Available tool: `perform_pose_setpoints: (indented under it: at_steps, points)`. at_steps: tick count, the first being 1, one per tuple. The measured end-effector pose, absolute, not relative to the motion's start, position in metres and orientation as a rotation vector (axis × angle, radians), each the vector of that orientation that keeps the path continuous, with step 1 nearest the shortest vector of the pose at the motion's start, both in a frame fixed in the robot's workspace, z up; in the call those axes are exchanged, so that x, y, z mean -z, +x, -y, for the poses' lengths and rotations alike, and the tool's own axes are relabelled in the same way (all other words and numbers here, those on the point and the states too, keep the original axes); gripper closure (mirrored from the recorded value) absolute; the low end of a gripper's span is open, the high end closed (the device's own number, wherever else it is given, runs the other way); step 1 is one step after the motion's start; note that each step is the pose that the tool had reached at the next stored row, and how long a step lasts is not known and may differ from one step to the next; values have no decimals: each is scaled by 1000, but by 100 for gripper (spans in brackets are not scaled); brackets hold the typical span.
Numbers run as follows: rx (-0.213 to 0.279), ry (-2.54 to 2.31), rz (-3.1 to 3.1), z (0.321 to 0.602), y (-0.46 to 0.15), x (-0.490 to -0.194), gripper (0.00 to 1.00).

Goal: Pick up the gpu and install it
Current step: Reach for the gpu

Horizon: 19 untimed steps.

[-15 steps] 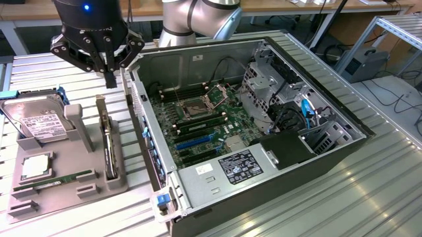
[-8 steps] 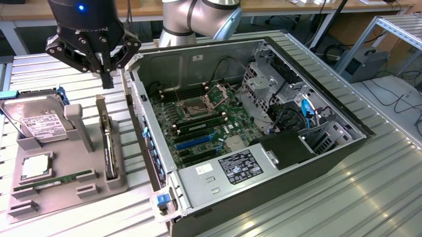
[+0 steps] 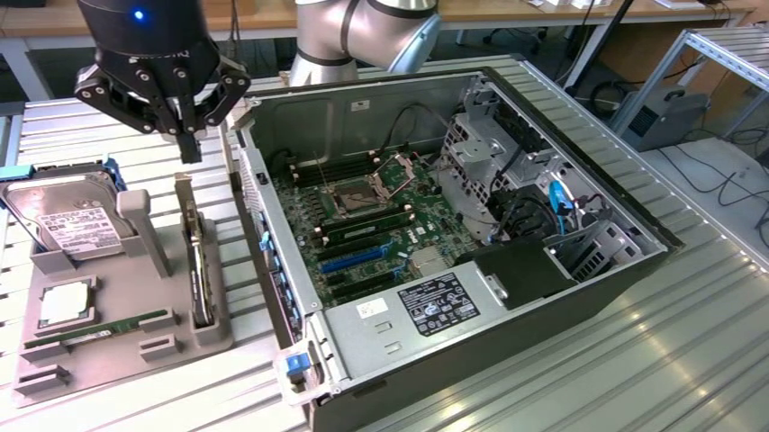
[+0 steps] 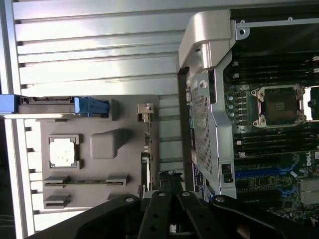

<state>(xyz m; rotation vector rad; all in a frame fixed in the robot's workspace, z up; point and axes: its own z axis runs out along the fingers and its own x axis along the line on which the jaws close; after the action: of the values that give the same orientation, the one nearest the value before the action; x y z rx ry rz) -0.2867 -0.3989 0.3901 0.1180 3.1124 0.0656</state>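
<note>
Leftmost in the exterior view, a grey tray (image 3: pixel 121 360) holds a drive (image 3: pixel 60 225), a chip (image 3: pixel 67 308) and RAM (image 3: pixel 108 326). The gpu (image 3: pixel 198 270) stands on edge in the tray's slot on the side nearest the case, untouched. Gripper (image 3: pixel 190 151) hangs just above the gpu's far end, jaws pinched together, holding nothing. An open case (image 3: pixel 360 108) sits on the right.

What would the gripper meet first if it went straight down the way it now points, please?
Probably the gpu, standing on edge in the grey holder tray beneath the shut gripper; depth is unclear, so it could miss and meet the tray instead.
</note>
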Motion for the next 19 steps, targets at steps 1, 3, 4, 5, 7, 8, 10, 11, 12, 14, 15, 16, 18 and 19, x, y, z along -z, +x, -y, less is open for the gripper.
perform_pose_setpoints:
  at_steps: [1, 3, 4, 5, 7, 8, 10, 11, 12, 14, 15, 16, 18, 19]
  points:
    - [-66, 118, -3112, 399, -287, -390, 89]
    - [-65, 118, -3113, 399, -288, -390, 89]
    - [-65, 118, -3112, 399, -288, -390, 89]
    - [-65, 118, -3113, 399, -288, -389, 89]
    - [-65, 118, -3113, 400, -289, -389, 89]
    - [-65, 118, -3113, 401, -289, -389, 89]
    - [-65, 118, -3113, 404, -290, -389, 89]
    - [-65, 118, -3113, 405, -290, -389, 89]
    - [-65, 118, -3113, 407, -290, -389, 89]
    - [-65, 118, -3112, 410, -290, -389, 89]
    - [-65, 118, -3113, 412, -290, -389, 89]
    - [-65, 118, -3113, 413, -290, -389, 89]
    - [-65, 118, -3113, 416, -290, -389, 89]
    - [-65, 118, -3113, 417, -290, -389, 89]
